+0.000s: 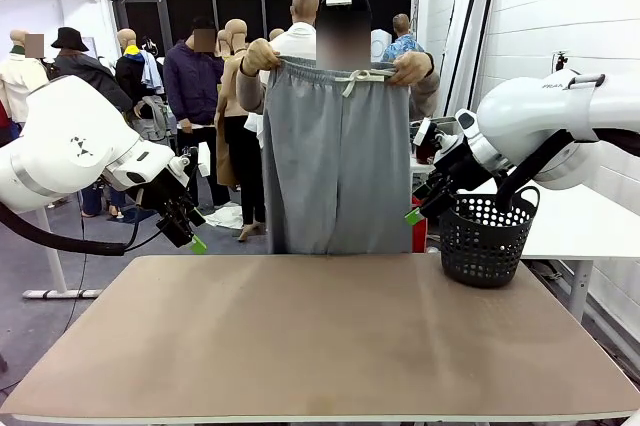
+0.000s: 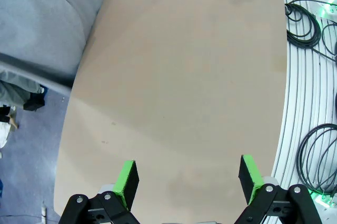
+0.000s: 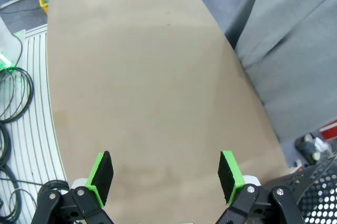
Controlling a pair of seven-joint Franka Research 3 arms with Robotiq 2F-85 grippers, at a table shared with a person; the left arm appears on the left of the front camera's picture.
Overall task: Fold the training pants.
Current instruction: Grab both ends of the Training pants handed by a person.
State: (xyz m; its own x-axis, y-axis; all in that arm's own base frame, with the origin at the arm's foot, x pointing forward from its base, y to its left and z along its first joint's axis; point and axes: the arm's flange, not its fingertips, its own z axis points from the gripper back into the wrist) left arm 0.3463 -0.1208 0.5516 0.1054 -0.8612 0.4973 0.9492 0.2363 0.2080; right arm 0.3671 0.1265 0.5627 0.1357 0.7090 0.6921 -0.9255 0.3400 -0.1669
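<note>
Hanging above the tan worktop (image 1: 320,336), one at each side, the left tool (image 2: 187,174) and the right tool (image 3: 166,174) each had their green-padded fingers spread wide apart. Just below the right tool stood a black mesh basket (image 1: 487,241). Farther off, between the two tools and past the worktop's far edge, the light grey training pants (image 1: 335,166) hung upright. A person's hands (image 1: 262,54) held them by the waistband, and the legs reached down to that edge.
</note>
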